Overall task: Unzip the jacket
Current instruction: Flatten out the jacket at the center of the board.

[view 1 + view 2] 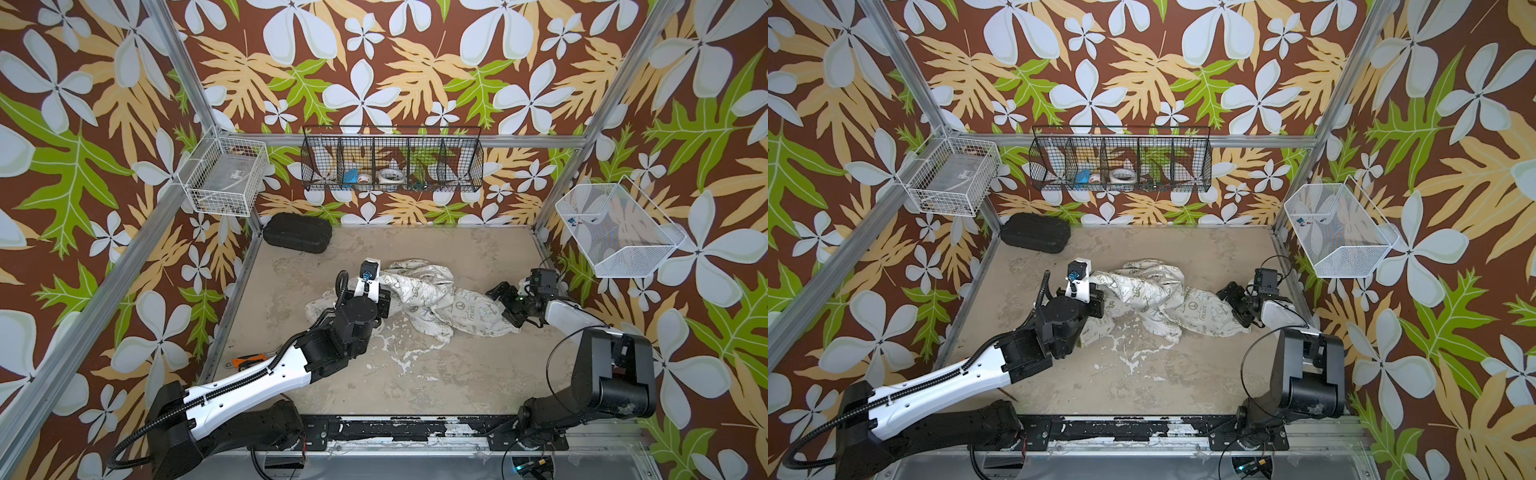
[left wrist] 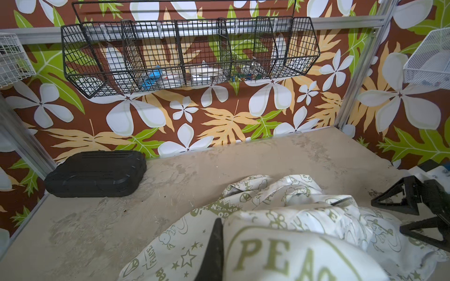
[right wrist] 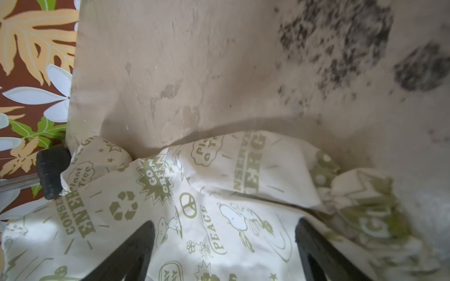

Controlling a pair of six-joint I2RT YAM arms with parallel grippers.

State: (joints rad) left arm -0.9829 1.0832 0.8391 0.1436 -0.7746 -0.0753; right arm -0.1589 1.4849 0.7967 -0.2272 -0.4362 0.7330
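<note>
Two arms flank the jacket [image 1: 424, 299], crumpled mid-worktop [image 1: 415, 374]. Its long axis runs from one set of fingers across to the other. Closed tight, the left fingers [image 2: 216, 243] pinch a fold at their end. Spread wide, the right fingers [image 3: 138, 248] sit just over the opposite end, clasping nothing. Zipper not visible.

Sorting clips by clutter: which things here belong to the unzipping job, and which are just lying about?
Job: jacket; left gripper, shut on its cloth; right gripper, open at its end.
Lying about: black case; black wire basket with tape rolls; white wire basket; white mesh basket; orange-handled tool.
</note>
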